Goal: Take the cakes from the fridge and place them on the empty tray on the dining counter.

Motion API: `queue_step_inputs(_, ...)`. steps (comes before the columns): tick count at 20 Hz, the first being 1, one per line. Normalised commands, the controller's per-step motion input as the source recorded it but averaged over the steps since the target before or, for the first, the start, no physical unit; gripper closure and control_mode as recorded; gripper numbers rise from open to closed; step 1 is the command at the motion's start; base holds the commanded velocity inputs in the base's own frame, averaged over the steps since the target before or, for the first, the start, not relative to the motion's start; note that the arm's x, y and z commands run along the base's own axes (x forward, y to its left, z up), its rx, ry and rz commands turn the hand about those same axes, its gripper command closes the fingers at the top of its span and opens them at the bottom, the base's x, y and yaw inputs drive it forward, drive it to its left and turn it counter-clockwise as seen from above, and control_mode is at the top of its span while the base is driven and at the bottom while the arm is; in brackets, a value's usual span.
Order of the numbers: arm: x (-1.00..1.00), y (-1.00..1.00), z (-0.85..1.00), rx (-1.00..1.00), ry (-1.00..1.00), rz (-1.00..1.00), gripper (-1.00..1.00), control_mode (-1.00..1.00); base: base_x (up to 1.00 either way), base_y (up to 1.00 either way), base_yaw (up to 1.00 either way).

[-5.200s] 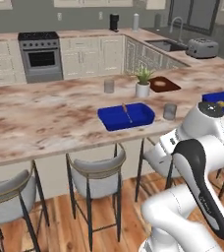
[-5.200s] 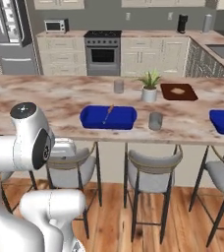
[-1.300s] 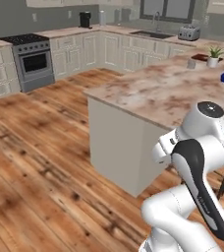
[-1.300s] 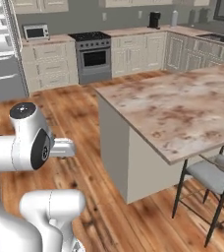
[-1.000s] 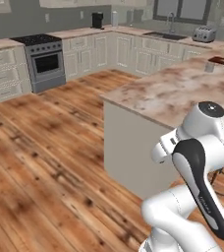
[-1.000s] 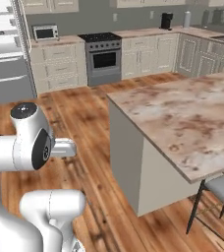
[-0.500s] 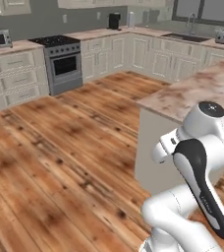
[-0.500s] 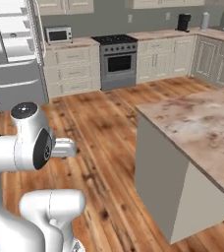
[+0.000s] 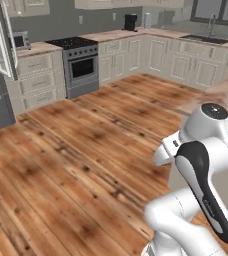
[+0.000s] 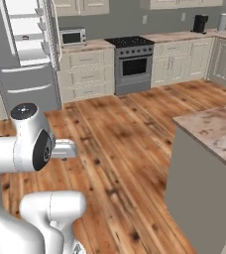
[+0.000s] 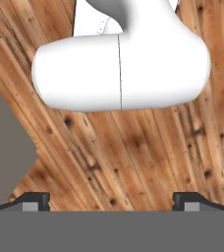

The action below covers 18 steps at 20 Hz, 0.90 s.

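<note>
Jaws wide open, holding nothing, over wood floor (image 11: pixel 133 147). Fridge (image 10: pixel 28 54) door open at left; dining counter (image 10: pixel 214 131) corner at right.

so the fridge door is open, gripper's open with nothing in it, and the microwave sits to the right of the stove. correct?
One thing is off: the microwave sits to the left of the stove, between it and the fridge, as the right base view shows. The rest stands: the fridge door hangs open, and in the hand view the gripper is open with nothing between its fingertips.
</note>
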Motion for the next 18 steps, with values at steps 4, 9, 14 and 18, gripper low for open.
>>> queue_step_inputs(4, 0.0, 0.0, 0.0, 0.0, 0.0, 0.0, -1.0, 1.0, 0.16, 0.73, 0.0)
queue_step_inputs(9, 0.0, 0.0, 0.0, 0.0, 0.0, 0.0, -1.0, 1.0, 0.12, 0.72, 0.0)
queue_step_inputs(14, 0.0, 0.0, 0.0, 0.0, 0.0, 0.0, -1.0, 1.0, 0.25, 0.68, 0.0)
queue_step_inputs(18, 0.0, 0.0, 0.0, 0.0, 0.0, 0.0, -1.0, 1.0, 0.45, 0.67, 0.0)
